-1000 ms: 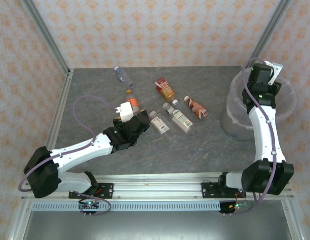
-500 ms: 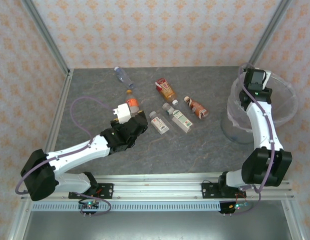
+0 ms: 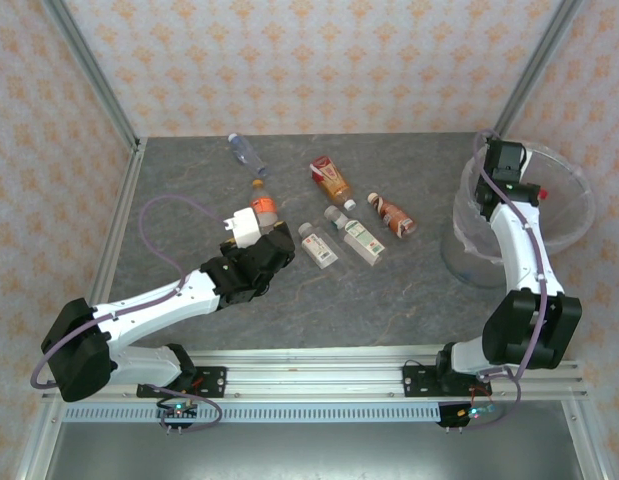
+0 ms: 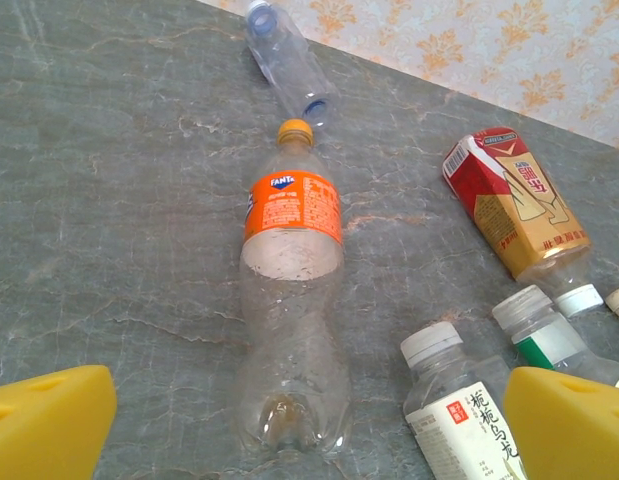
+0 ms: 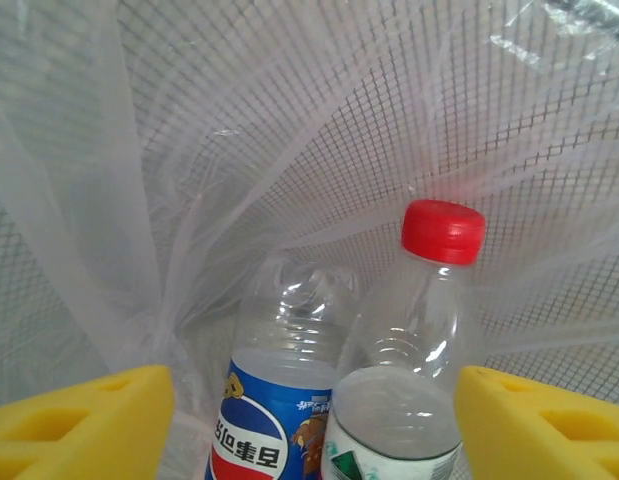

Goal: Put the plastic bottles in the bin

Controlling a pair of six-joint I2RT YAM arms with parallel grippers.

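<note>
Fanta bottle [image 4: 292, 270] flat, cap pointing away | left hand [image 4: 309, 425] spread wide, empty | right hand [image 5: 314, 425] spread, seemingly empty

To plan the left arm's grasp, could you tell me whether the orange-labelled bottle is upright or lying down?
Lying down. The orange-labelled bottle rests lengthwise on the table, its cap pointing toward the far wall.

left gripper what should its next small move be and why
Probably ease the left gripper forward and down until its yellow fingers straddle the Fanta bottle. The jaws stand open and hold nothing. The bottle lies flat on the table, roughly centred ahead of them with its base nearest, so a short advance should bring it into the grasp.
</note>
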